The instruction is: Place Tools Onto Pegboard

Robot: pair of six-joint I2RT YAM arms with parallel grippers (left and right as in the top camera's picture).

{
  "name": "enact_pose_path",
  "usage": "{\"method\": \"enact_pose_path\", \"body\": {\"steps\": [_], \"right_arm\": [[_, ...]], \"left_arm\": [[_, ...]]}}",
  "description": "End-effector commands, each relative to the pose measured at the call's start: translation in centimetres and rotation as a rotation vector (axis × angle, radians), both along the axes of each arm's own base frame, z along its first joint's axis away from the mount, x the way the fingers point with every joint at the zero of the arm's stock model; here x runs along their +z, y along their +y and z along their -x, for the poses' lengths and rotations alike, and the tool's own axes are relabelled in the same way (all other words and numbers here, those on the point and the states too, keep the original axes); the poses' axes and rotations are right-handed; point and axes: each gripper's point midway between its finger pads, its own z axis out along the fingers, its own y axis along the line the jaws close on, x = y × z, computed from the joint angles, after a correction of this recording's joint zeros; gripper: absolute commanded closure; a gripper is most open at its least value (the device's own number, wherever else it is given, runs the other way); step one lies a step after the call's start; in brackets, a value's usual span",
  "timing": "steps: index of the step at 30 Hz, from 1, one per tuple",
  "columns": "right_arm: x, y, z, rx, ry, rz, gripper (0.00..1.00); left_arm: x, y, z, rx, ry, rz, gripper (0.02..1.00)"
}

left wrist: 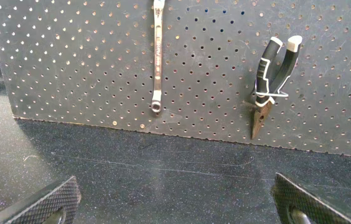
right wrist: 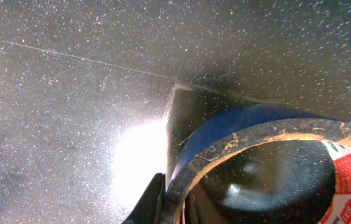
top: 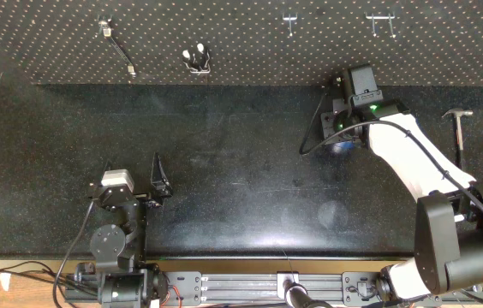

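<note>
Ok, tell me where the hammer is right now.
In the top view the hammer lies on the black table at the far right, just beyond the right arm, its head toward the pegboard.

Against a matt, dark pegboard [left wrist: 70, 62] hang a polished metal wrench [left wrist: 157, 56] and pliers [left wrist: 269, 74] with a dull metal nose and black-and-white plastic grips. The black worktop [top: 241, 188] is speckled and finely scratched, with a soft sheen. A roll of tape [right wrist: 225, 127] shows smooth blue film over a frayed cardboard core. The left gripper [left wrist: 175, 185] has black, cross-hatched pads [left wrist: 45, 202].
</note>
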Motion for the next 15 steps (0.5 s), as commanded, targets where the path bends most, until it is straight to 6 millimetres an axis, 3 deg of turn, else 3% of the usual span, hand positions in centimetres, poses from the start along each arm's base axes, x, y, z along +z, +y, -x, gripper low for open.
{"method": "enact_pose_path", "body": {"steps": [1,5,10,15], "right_arm": [[0.5,0.2,-0.5,0.041,-0.031,0.017,0.925],[4.1,0.5,-1.6,0.034,-0.149,-0.015,0.925],[13.4,1.0,-2.6,0.007,-0.423,-0.103,0.925],[19.6,2.6,-1.5,0.064,-0.585,-0.218,0.925]], "left_arm": [[-0.1,0.1,0.0,0.000,0.005,-0.012,0.023],[-0.1,0.1,0.0,0.000,0.005,-0.012,0.023],[-0.1,0.1,0.0,0.000,0.005,-0.012,0.023],[-0.1,0.1,0.0,0.000,0.005,-0.012,0.023]]}}
